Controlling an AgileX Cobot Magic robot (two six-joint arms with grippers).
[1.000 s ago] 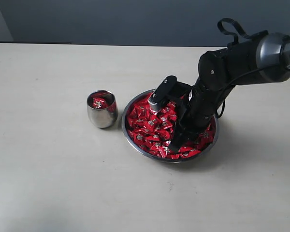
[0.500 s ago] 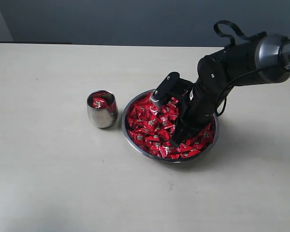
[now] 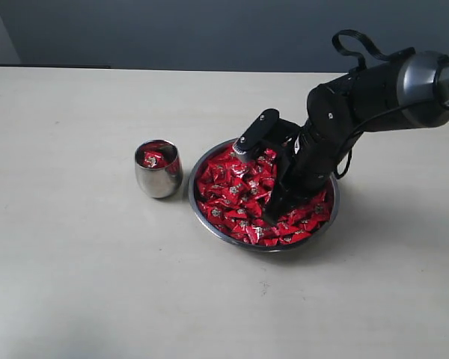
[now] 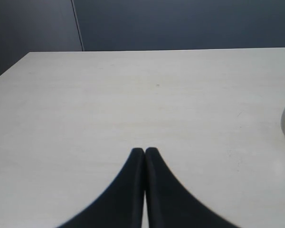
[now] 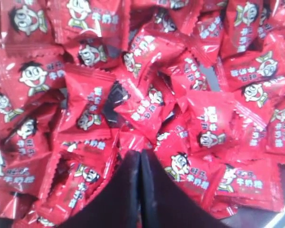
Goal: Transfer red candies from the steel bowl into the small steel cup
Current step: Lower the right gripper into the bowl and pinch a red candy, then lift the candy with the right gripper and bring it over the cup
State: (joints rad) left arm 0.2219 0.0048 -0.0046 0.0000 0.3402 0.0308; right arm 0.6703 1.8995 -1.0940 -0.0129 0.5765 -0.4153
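1. Dark blue-grey wall backs a pale desk [image 3: 75, 284]. The steel bowl [image 3: 203, 221] sits about midway between the desk's far and near edges, somewhat toward its right edge.
2. The small steel cup [image 3: 158, 182] stands just beside the bowl on the side toward the left edge. Whether the two touch is not clear.
3. The red candies [image 3: 232, 191] heap the bowl to its rim, and at least one already lies in the cup.
4. The right gripper [image 5: 140, 159] is down in the heap with its claw pinched fully closed, tips meeting. The wrist view does not show whether a wrapper is caught between them.
5. A slow, straight lift seems best, so that a weak hold shows itself over the bowl and not over the bare desk.
6. If nothing comes up, I would open the claw and straddle one candy lying on top. Take it by its body, since the slick crimped edges probably slip.
7. Carry it low over the rim and centre it above the cup's narrow mouth before letting go. The cup looks light enough to tip if knocked.
8. The left gripper [image 4: 145, 152] hangs over bare desk, claw closed on nothing, out of the way.
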